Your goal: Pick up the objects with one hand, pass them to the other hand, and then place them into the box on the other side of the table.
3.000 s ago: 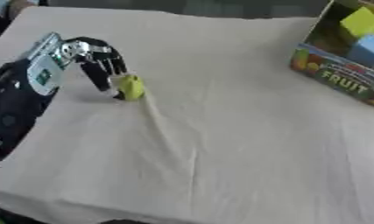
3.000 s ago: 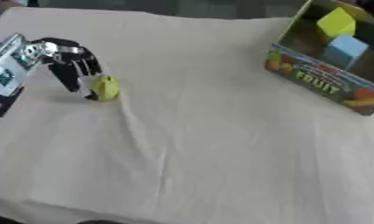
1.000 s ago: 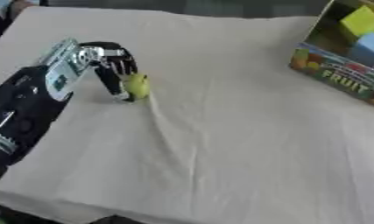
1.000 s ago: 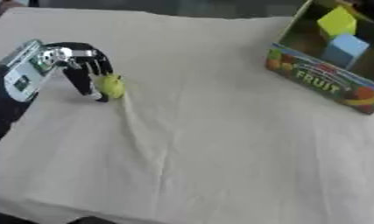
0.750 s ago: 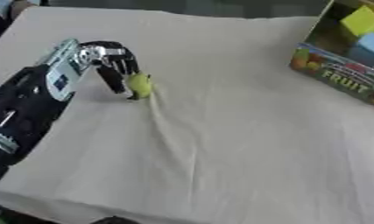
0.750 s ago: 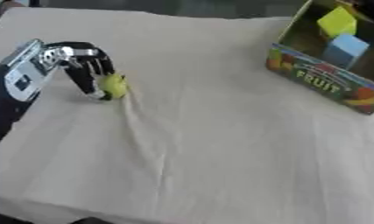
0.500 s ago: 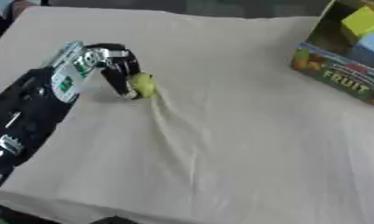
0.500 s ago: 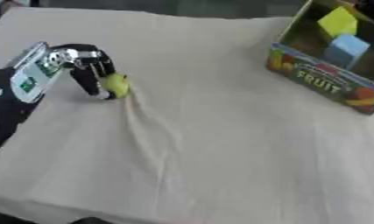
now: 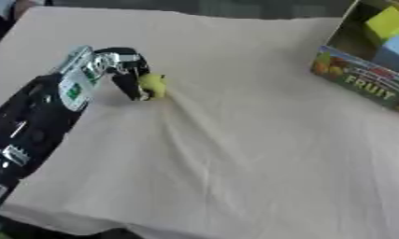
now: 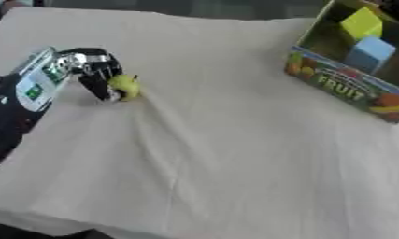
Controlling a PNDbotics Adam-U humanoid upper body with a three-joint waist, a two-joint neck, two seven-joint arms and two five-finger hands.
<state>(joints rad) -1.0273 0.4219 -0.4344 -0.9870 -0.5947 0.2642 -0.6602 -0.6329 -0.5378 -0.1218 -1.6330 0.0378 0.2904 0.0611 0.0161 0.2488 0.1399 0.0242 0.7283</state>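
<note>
The left hand (image 9: 119, 65) curls its fingers (image 9: 138, 91) down around a small yellow-green fruit (image 10: 124, 87), which sits against their right side on the cloth (image 10: 235, 154).

Lighting is even and diffuse, moderately bright, with no glare on the cream tablecloth (image 9: 235, 140). A soft shadow lies beneath the left hand (image 9: 124, 70), and faint shading marks the cloth's creases. Both views are soft and slightly blurred throughout; the lettering on the fruit box (image 10: 349, 91) is smeared.

Likely a lab test bench; cloth-draped table (image 10: 235, 154); printed fruit box (image 10: 349, 88) of coloured blocks.
</note>
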